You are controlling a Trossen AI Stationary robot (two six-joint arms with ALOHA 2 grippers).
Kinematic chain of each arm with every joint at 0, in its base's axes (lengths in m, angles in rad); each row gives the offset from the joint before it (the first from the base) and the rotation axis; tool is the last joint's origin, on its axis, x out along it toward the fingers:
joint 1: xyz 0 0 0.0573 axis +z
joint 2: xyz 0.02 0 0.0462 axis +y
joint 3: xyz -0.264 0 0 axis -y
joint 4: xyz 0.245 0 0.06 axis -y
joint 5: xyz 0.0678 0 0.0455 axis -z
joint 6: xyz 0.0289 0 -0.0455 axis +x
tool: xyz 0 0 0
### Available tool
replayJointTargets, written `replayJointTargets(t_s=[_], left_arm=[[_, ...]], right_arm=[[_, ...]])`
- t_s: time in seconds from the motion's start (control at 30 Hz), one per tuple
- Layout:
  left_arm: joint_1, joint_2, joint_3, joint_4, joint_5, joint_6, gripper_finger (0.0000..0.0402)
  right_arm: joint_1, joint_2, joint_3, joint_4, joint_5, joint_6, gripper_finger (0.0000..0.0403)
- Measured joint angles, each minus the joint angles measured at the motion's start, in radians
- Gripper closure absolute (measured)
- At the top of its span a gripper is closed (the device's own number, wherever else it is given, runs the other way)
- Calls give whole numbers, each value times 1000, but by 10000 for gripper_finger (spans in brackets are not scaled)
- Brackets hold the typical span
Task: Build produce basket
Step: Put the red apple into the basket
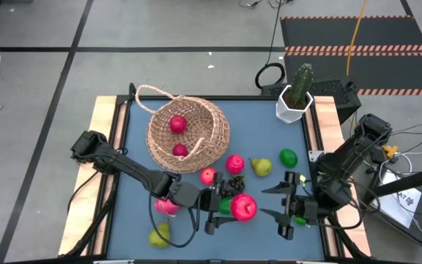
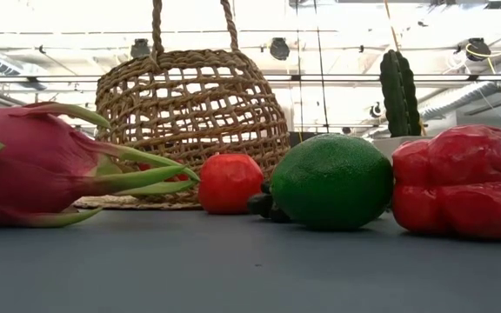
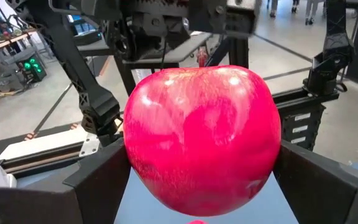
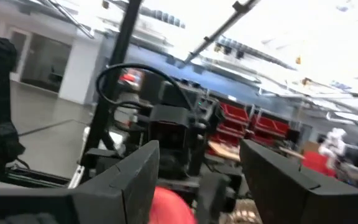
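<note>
A tan woven basket (image 1: 187, 134) lies at the far middle of the blue table with two red fruits (image 1: 178, 125) inside. My left gripper (image 1: 229, 209) reaches in from the left and is shut on a red apple (image 1: 245, 207) near the front middle. Just right of the apple, my right gripper (image 1: 278, 203) faces it with its fingers open, and nothing shows between them. Loose produce lies between the arms and the basket: a red fruit (image 1: 208, 176), a pink one (image 1: 234, 163), dark grapes (image 1: 237, 182), a pear (image 1: 261, 167) and a lime (image 1: 289, 157). My left gripper pinches the apple's two opposite sides (image 3: 135, 168) between its two fingers (image 3: 98, 186). The fingers come in about level from the table's left. The apple sits upright, stem (image 3: 201, 57) up, above the table.
A cactus in a white pot (image 1: 296, 99) stands at the far right corner. A dragon fruit (image 1: 165, 207) lies under my left arm, with a second pear (image 1: 160, 234) close to the front edge. A green fruit (image 1: 300, 220) lies under my right gripper.
</note>
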Motion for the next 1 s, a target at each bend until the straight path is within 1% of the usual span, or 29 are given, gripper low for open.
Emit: replayJointTargets(t_s=[0.17, 0.47, 0.63, 0.83, 1.0], left_arm=[[0, -47, 0, -31, -33, 22, 39], [2, -207, 0, -210, -127, 48, 39], [6, -296, 0, -298, -166, 50, 39], [12, -388, 0, -373, -188, 57, 39], [13, -459, 0, -439, -229, 69, 39]], right_arm=[[49, -31, 0, -23, 102, -34, 192], [74, -38, 0, -45, 220, -86, 197], [74, -38, 0, -52, 220, -84, 197], [74, -38, 0, -51, 221, -83, 197], [74, -38, 0, -51, 220, -83, 197]])
